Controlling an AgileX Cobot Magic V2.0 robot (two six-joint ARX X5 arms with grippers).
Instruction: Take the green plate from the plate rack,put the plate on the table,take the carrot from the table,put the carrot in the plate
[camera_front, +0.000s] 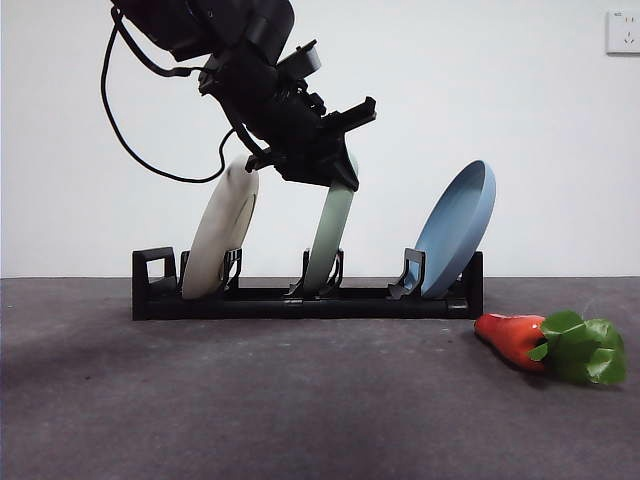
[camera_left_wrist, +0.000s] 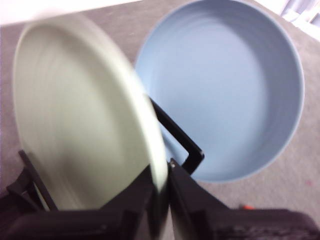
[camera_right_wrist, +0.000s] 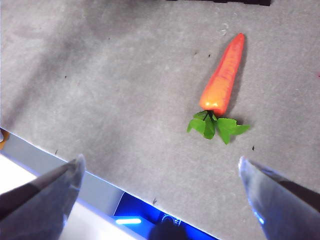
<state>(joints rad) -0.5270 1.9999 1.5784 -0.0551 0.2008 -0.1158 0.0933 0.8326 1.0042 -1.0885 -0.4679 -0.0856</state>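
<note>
The green plate (camera_front: 330, 235) stands upright in the middle slot of the black plate rack (camera_front: 300, 303). My left gripper (camera_front: 335, 172) comes down from the upper left and is shut on the plate's top rim. In the left wrist view its jaws (camera_left_wrist: 161, 185) clamp the edge of the green plate (camera_left_wrist: 80, 120), with a rack prong (camera_left_wrist: 180, 142) behind. The carrot (camera_front: 515, 338) lies on the dark grey table (camera_front: 250, 400) to the right of the rack. My right gripper (camera_right_wrist: 161, 162) is open and empty, hovering above the table near the carrot (camera_right_wrist: 223, 80).
A cream-white plate (camera_front: 222, 235) leans in the rack's left slot and a blue plate (camera_front: 458, 228) in the right slot, the blue one also in the left wrist view (camera_left_wrist: 225, 90). A wall socket (camera_front: 623, 32) is at the top right. The table's edge (camera_right_wrist: 75, 195) shows below the right gripper.
</note>
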